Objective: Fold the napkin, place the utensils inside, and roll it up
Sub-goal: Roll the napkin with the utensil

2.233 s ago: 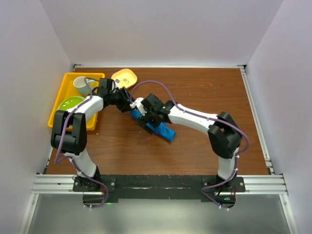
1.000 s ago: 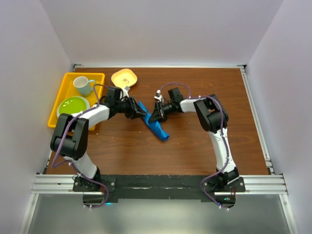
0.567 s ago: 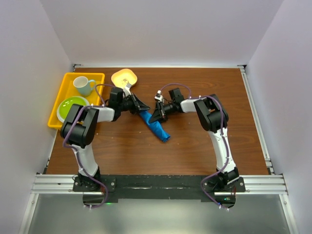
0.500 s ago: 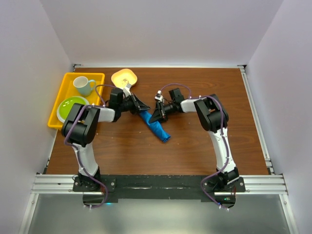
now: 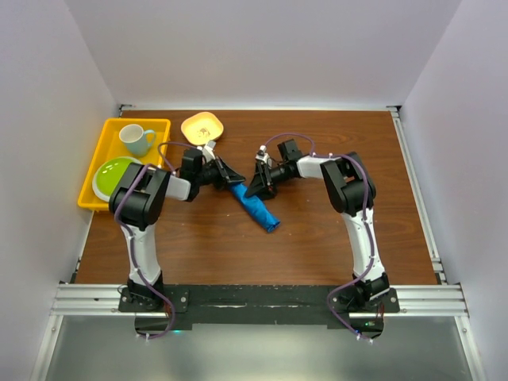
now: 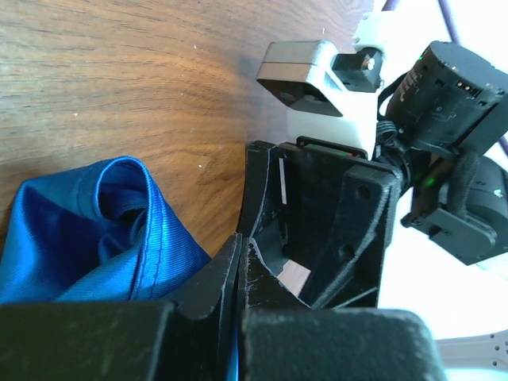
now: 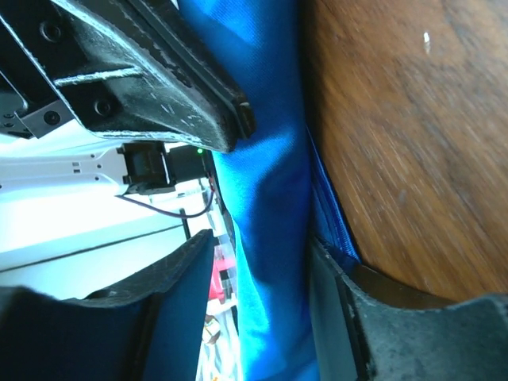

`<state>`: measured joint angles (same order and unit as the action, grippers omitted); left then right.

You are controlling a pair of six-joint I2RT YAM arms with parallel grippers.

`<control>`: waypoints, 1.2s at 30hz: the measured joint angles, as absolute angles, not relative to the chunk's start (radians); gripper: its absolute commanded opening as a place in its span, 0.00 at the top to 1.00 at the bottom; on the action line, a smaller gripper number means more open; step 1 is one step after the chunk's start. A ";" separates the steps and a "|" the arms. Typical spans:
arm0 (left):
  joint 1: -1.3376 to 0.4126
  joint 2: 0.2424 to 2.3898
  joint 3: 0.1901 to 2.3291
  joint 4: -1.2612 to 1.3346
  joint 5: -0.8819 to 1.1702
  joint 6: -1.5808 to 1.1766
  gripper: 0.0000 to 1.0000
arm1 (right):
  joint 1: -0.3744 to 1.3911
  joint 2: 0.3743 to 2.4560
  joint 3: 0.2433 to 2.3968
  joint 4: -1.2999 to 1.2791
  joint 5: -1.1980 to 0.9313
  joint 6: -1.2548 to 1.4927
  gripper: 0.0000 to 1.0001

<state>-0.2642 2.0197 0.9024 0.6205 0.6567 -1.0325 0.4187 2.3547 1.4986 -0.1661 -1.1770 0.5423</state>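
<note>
Two tools meet in the top view: the left gripper (image 5: 230, 179) and the right gripper (image 5: 255, 189), at the far end of the rolled napkin (image 5: 255, 208) lying on the counter (image 5: 317, 230). Left wrist: the left gripper is pressed closed, its tips against the blue cloth. Right wrist: the right gripper is parted, and the napkin runs between its fingers (image 7: 186, 298).

The napkin (image 5: 255, 208) lies as a slim blue roll, diagonal, at frame centre on the table (image 5: 317, 230). The left gripper (image 5: 232, 178) and right gripper (image 5: 254, 189) sit at its upper end, on opposite sides.
</note>
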 measured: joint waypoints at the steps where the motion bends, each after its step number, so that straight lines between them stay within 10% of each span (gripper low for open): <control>1: -0.264 2.022 0.904 0.621 0.658 -1.032 1.00 | 0.419 2.353 1.509 -0.193 -1.171 0.531 0.40; 21: -0.265 2.058 0.934 0.625 0.678 -1.029 1.00 | 0.461 2.105 1.658 -0.735 -0.447 0.124 0.02; 36: -0.265 2.078 0.997 0.528 0.700 -1.031 1.00 | 0.794 2.037 1.594 -0.634 0.074 -0.202 0.11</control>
